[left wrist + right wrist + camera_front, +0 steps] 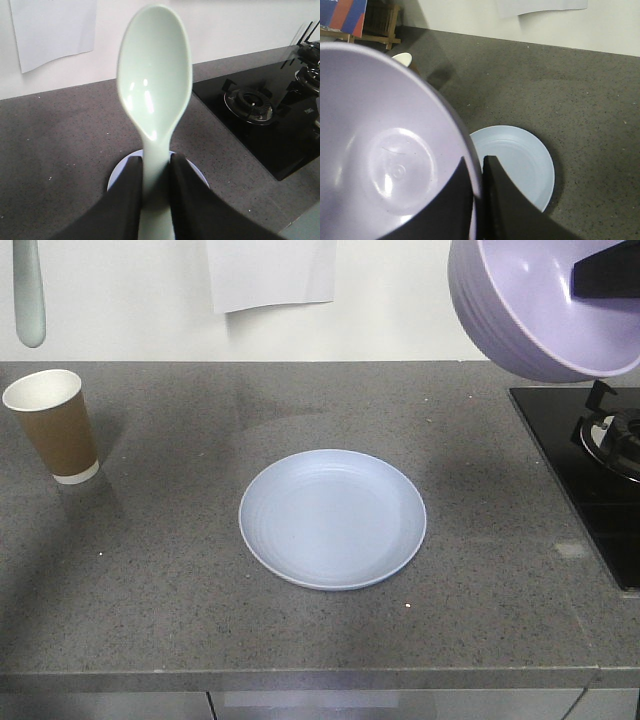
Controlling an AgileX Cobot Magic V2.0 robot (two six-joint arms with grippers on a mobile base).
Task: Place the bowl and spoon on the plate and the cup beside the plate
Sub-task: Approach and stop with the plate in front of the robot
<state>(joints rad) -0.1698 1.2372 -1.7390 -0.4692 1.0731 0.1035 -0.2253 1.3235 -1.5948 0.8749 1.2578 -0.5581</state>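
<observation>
The pale blue plate (332,519) lies bare in the middle of the grey counter. A brown paper cup (54,426) stands upright at the far left. High at the top right hangs the lavender bowl (545,305), tilted, with my right gripper (479,172) shut on its rim, one finger inside and one outside; the plate (520,160) shows below it. My left gripper (157,167) is shut on the handle of the mint-green spoon (155,75), scoop pointing away. The spoon (29,295) also hangs at the top left of the front view, above the cup.
A black gas hob (590,465) with a burner fills the counter's right end. A white sheet of paper (272,272) is stuck to the back wall. The counter's front edge runs along the bottom of the front view.
</observation>
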